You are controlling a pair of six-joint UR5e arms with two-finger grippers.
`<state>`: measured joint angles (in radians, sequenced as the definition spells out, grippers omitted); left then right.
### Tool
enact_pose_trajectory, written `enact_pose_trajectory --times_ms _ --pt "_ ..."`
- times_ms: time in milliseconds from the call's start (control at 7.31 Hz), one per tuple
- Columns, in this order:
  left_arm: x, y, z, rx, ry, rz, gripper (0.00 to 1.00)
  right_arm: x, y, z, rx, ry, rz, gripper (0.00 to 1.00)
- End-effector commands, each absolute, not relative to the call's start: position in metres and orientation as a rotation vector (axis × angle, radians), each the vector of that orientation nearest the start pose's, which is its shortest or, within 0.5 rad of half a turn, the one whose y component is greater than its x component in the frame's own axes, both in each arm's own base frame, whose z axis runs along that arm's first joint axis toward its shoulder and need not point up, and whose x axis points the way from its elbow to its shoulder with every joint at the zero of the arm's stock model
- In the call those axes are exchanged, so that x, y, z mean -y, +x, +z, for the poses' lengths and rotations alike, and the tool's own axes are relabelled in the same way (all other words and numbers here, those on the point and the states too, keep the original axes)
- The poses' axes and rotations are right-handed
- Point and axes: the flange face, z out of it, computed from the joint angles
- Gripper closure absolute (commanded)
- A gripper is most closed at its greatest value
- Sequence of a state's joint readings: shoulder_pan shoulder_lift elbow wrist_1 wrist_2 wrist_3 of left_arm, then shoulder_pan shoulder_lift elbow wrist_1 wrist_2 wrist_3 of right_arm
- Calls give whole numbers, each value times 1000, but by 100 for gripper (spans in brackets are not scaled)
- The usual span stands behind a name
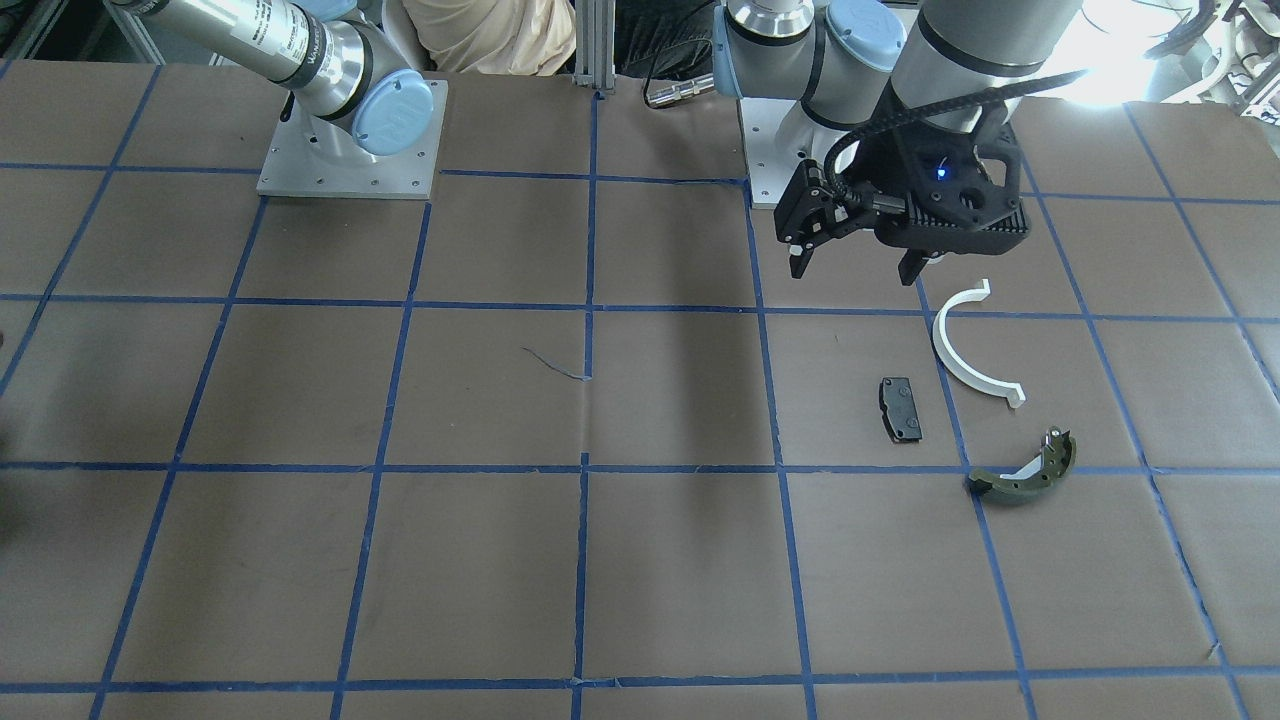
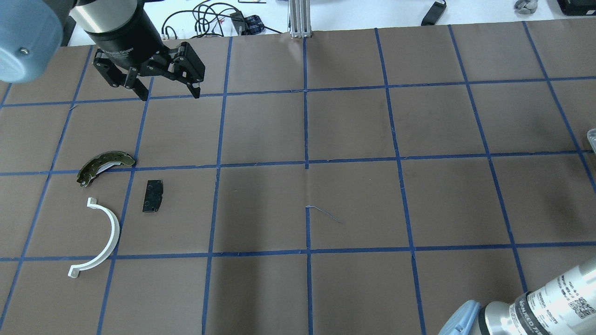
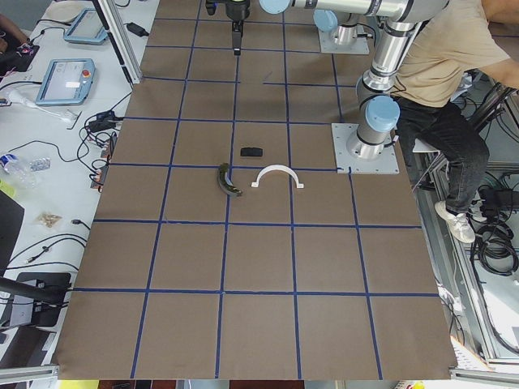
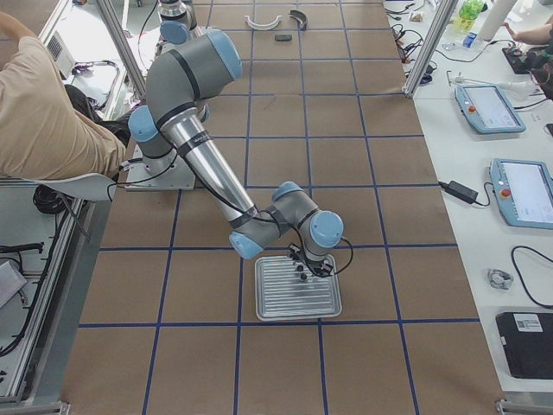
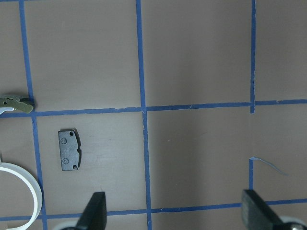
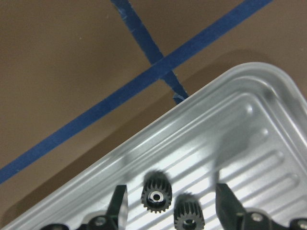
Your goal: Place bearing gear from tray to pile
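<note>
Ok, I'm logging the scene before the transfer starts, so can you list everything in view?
Tray: one, silver, ribbed, on the table's right end.
Gears: two, black, side by side in the tray.
Arc: one, white, on the table's left side.
Pad: one, black, beside the arc.
Brake shoe: one, olive-green, just past the arc.
Table: one, brown, with a blue tape grid.
People: two, one in a beige shirt, seated behind the robot, the other at the side desk.
Left gripper: open, empty, above the table near the brake shoe.
Right gripper: open, over the gears.
</note>
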<state>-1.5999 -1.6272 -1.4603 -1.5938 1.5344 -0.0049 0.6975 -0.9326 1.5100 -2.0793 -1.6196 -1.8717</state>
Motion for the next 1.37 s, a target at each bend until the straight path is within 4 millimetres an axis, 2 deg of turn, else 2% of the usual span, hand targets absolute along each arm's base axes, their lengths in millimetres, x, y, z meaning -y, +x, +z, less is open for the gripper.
enact_pose_trajectory --times_ms 0,137,547,958,1232 --pt "514 -152 512 -3180 38 -50 0 532 -436 175 -2697 -1469 100 44" --pt "514 -152 512 -3178 38 -50 0 531 -436 177 -2699 -1467 101 46" --pt "514 -152 513 -3180 40 -53 0 530 -437 180 -2702 -1464 114 67" --pt "514 -152 513 -3178 40 -53 0 531 -436 180 -2699 -1469 124 95" --pt "514 -152 513 -3181 40 -53 0 532 -435 186 -2705 -1474 125 100"
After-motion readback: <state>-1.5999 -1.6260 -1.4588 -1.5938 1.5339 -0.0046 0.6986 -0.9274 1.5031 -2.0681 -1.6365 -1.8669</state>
